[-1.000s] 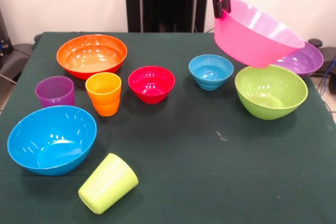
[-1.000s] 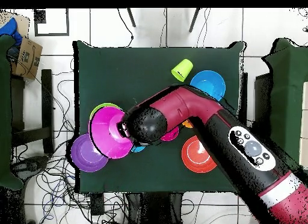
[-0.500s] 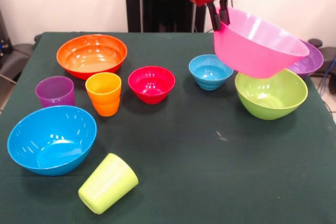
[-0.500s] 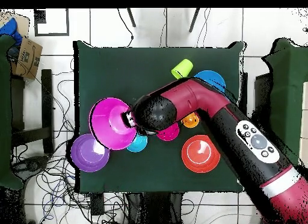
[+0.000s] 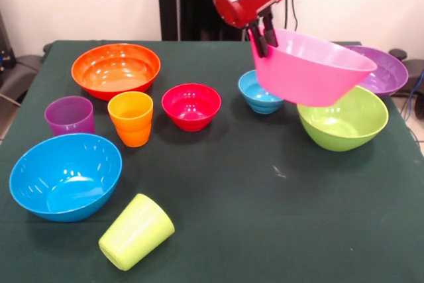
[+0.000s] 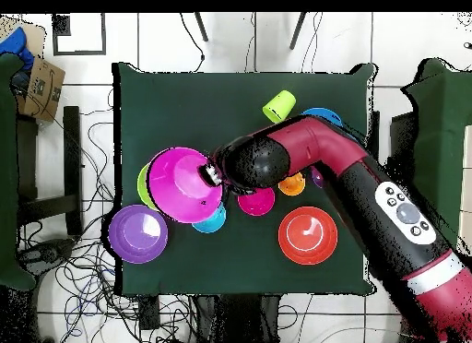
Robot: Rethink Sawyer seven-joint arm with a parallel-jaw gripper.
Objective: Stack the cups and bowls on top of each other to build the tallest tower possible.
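My gripper (image 5: 263,39) is shut on the near-left rim of the big pink bowl (image 5: 308,67), holding it in the air, tilted. It hangs over the lime green bowl (image 5: 344,118) and hides part of the small light blue bowl (image 5: 260,95). From overhead the pink bowl (image 6: 184,183) covers most of the green bowl (image 6: 143,185), with the gripper (image 6: 212,173) at its rim. The purple bowl (image 5: 385,71) sits behind. The small red bowl (image 5: 191,105), orange bowl (image 5: 116,67), blue bowl (image 5: 65,175), orange cup (image 5: 130,118) and purple cup (image 5: 69,114) stand apart. The lime cup (image 5: 136,231) lies on its side. No tower is in view.
The dark green table (image 5: 265,217) ends close to the lime cup at the front. A cardboard box (image 6: 39,88) and loose cables (image 6: 88,266) lie beside the table in the overhead view.
The gripper has carried the pink bowl leftward and lower in the front view, away from the purple bowl and over the small blue and green bowls. The bowl hangs more level.
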